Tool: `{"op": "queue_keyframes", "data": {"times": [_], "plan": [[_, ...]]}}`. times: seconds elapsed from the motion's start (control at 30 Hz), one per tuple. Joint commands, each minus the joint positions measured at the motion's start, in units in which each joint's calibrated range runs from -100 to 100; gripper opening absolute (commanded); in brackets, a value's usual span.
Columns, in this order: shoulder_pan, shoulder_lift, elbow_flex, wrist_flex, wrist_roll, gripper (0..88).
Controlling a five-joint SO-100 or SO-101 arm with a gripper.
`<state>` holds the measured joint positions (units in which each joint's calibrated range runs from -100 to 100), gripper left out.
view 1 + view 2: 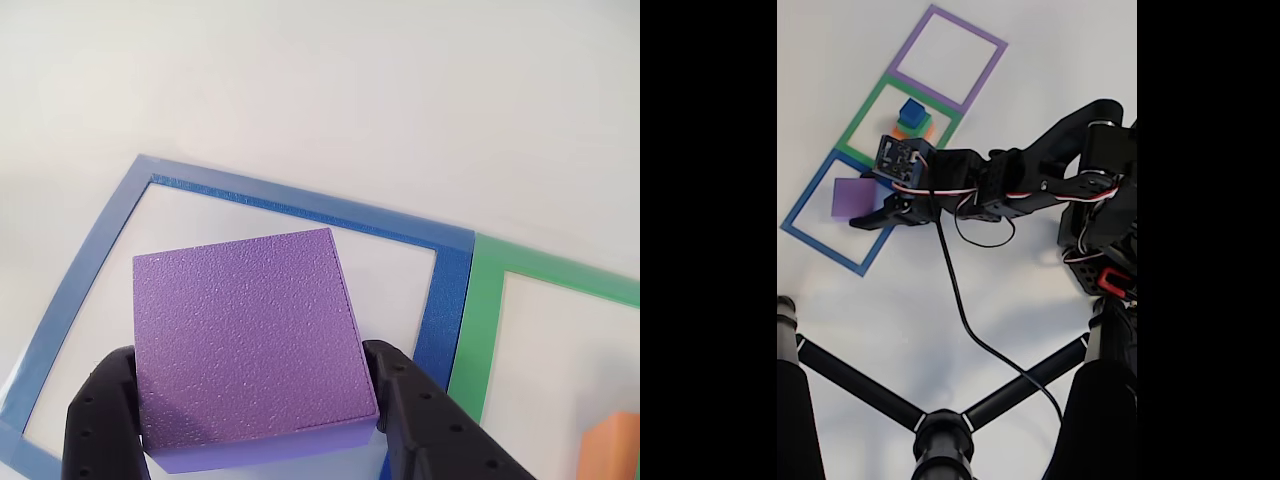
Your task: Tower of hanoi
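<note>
Two black fingers (100,420) flank the purple block (250,345) in the other view, one each side, jaws set about block-width and apparently touching its sides, though whether they press hard enough to hold I cannot tell; gripper (250,430) sits at the bottom edge. Block lies or hangs low inside the blue frame (95,260), w/ bare white table (300,80) beyond. Next over is the green frame (470,320), sharing an edge w/ the blue one, and an orange block (612,445) peeks in at the right corner. Fixed view: gripper (872,205) at the purple block (848,198) in the blue frame (805,232); blue cube (910,108) tops a green block (923,124) on orange (898,131) in the green frame (865,115); purple frame (945,45) farthest. Risks, as I judge: foam gives, so a light pinch could let the wide block slip or tilt on a lift; a fingertip could drag the thin blue frame; the arm passes close beside the three-block stack, so a swing toward it could topple it; the loose cable (960,300) could snag.
</note>
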<state>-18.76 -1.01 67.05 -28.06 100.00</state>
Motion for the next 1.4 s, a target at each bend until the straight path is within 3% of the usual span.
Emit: {"op": "queue_keyframes", "data": {"times": [0.0,0.23,0.67,1.0,1.17,1.37], "plan": [[-0.3,1.1,-3.2,-2.1,0.0,15.7],[-0.7,3.3,-3.6,-3.2,0.0,17.7],[-1.0,5.9,-4.3,-5.8,0.0,29.3],[-0.8,1.6,-4.0,-5.1,0.0,30.8],[-0.3,-8.4,-4.4,5.0,0.0,25.5],[1.7,-26.5,-10.4,35.1,0.0,13.6]]}}
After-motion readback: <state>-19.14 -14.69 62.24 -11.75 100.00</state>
